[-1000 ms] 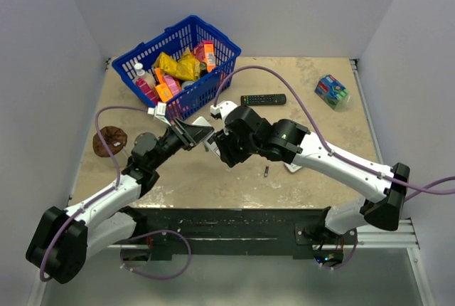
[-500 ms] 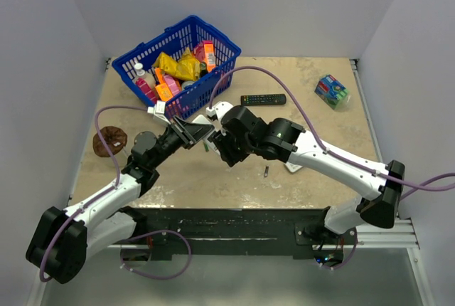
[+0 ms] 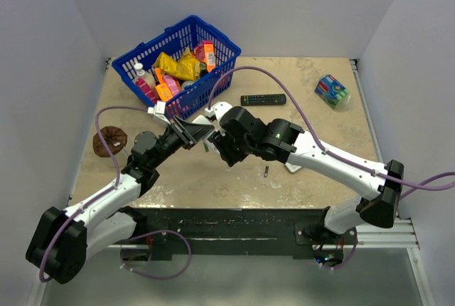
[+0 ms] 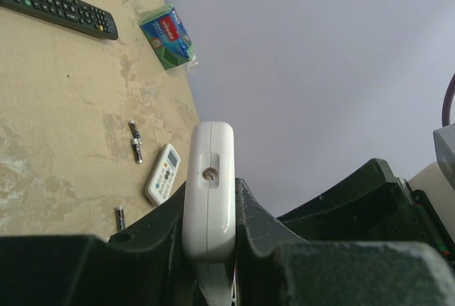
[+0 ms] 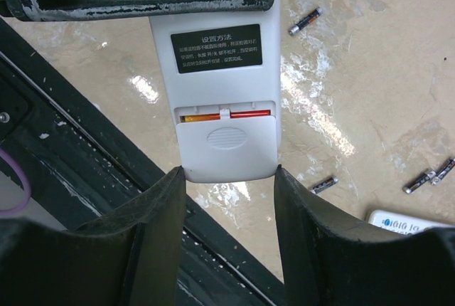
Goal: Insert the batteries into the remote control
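Top view: left gripper (image 3: 192,134) and right gripper (image 3: 215,148) meet nose to nose over mid-table, just near of the blue basket (image 3: 206,89).

Left wrist: its fingers clamp the remote control (image 4: 208,199) edge-on, steadying it for the partner.

Right wrist: back face showing, cover (image 5: 227,146) ajar, an orange battery (image 5: 213,115) seated in the slot. The right fingers (image 5: 142,235) flank that end; pinching or not, I cannot tell. Spare batteries (image 5: 323,183) lie loose on the table below.
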Controlling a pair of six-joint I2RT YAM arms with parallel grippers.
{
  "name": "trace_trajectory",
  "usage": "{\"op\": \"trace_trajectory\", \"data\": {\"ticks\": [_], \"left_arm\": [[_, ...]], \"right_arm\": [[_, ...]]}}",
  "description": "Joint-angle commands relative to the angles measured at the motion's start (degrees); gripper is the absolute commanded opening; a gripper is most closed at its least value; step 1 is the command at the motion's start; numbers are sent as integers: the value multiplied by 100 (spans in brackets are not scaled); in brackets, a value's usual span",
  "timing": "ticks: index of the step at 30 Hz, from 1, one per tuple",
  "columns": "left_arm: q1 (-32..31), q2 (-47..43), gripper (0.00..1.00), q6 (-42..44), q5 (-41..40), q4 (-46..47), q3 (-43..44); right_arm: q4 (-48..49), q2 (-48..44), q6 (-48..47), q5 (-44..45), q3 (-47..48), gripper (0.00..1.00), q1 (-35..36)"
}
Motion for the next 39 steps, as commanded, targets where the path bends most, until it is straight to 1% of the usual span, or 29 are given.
{"op": "trace_trajectory", "data": {"ticks": [1, 5, 25, 39], "left_arm": [[31, -153, 0, -161, 43, 79, 297], [31, -162, 0, -170, 43, -45, 341], [22, -232, 0, -276, 25, -80, 385], [-31, -258, 0, -354, -159, -247, 402]], "right_arm": [[182, -143, -137, 211, 195, 42, 7], [278, -187, -163, 194, 152, 42, 7], [243, -29, -207, 36, 99, 42, 16], [208, 50, -242, -26, 125, 42, 69]]}}
